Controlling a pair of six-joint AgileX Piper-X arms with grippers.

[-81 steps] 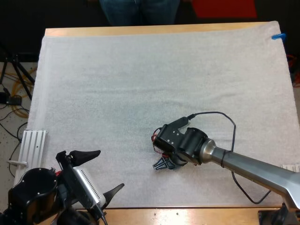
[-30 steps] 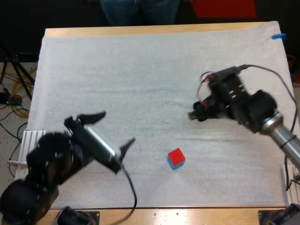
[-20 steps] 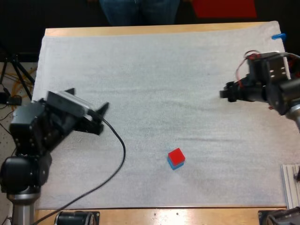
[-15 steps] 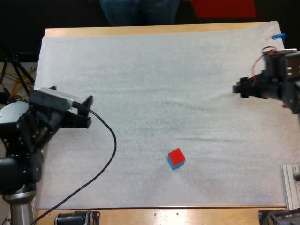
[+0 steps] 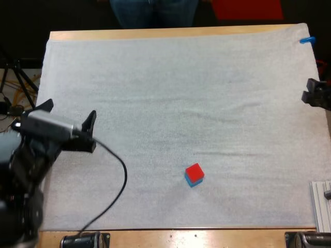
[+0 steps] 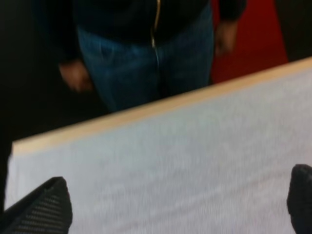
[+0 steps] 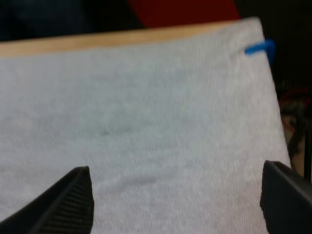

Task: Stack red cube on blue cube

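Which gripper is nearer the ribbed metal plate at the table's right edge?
Right. The right gripper is on that edge, beyond the ribbed metal plate; the left gripper is at the mat's left edge.

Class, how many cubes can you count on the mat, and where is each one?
2. The red cube sits on top of the blue cube, on the near part of the white mat. Nothing on the mat could hide another.
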